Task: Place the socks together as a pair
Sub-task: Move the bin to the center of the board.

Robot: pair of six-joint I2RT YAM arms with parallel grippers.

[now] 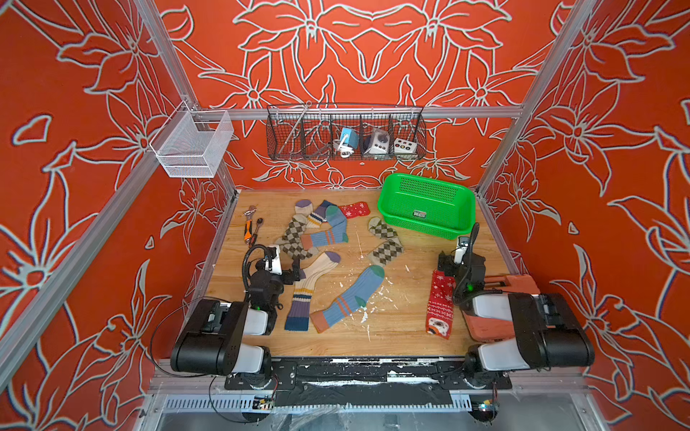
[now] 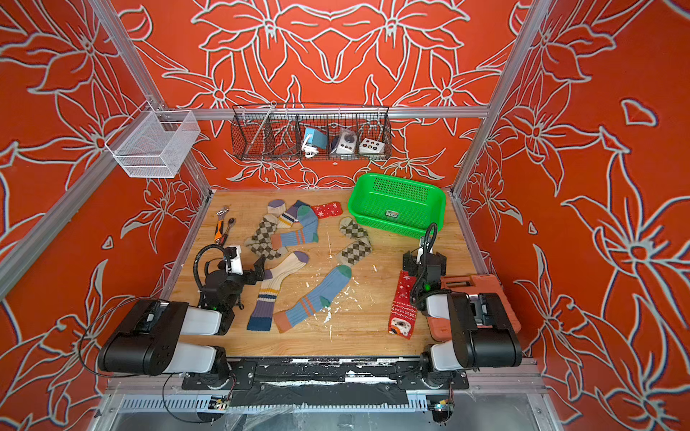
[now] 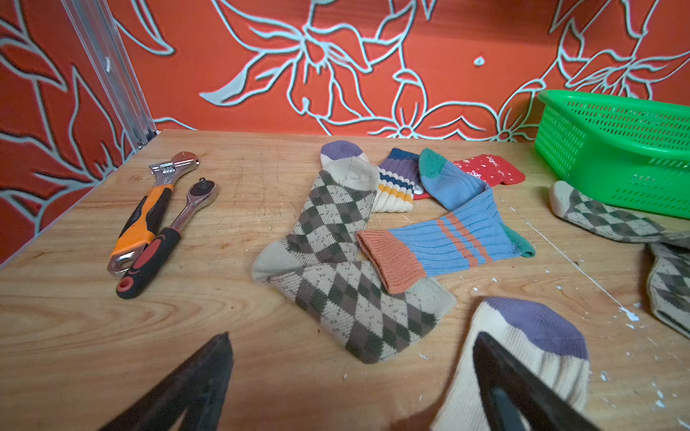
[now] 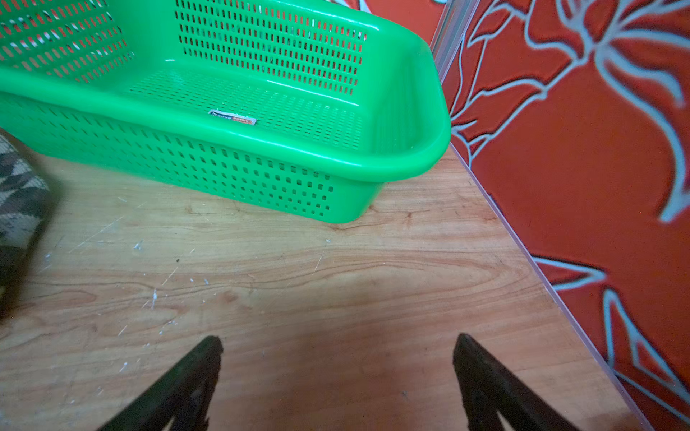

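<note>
Wooden table (image 1: 395, 336), scattered socks (image 1: 351, 298), green basket (image 1: 448, 228), wrench (image 1: 249, 225), ratchet (image 1: 257, 228), orange case (image 1: 522, 284)

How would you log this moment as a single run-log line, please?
left gripper: open, beside cream purple-toed sock | right gripper: open, over wooden table near green basket | socks: scattered, none paired
</note>
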